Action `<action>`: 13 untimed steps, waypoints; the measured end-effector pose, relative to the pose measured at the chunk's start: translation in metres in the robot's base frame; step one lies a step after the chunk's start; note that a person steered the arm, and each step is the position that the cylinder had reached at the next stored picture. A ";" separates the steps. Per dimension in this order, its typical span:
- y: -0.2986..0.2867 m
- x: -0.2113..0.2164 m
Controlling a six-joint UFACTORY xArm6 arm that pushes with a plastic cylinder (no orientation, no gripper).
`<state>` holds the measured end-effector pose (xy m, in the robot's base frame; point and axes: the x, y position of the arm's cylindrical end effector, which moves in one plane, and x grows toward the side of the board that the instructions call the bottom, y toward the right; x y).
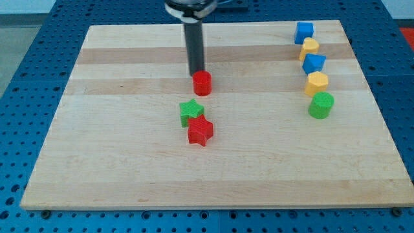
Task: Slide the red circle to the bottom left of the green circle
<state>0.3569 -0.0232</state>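
The red circle [202, 83] sits on the wooden board [116, 155] a little left of centre. My tip [194, 73] stands just above it and slightly to its left in the view, touching or almost touching its upper edge. The green circle [321, 105] sits far to the view's right, at the lower end of a column of blocks.
A green star [191, 112] and a red star [200, 131] lie touching just below the red circle. Above the green circle run a yellow block [316, 83], a blue block [314, 63], a yellow block [310, 46] and a blue cube [304, 31].
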 end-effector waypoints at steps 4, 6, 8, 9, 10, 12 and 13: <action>-0.048 0.033; 0.036 0.052; 0.103 0.058; 0.098 0.056; 0.109 0.063; 0.139 0.086; 0.157 0.098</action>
<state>0.4549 0.1341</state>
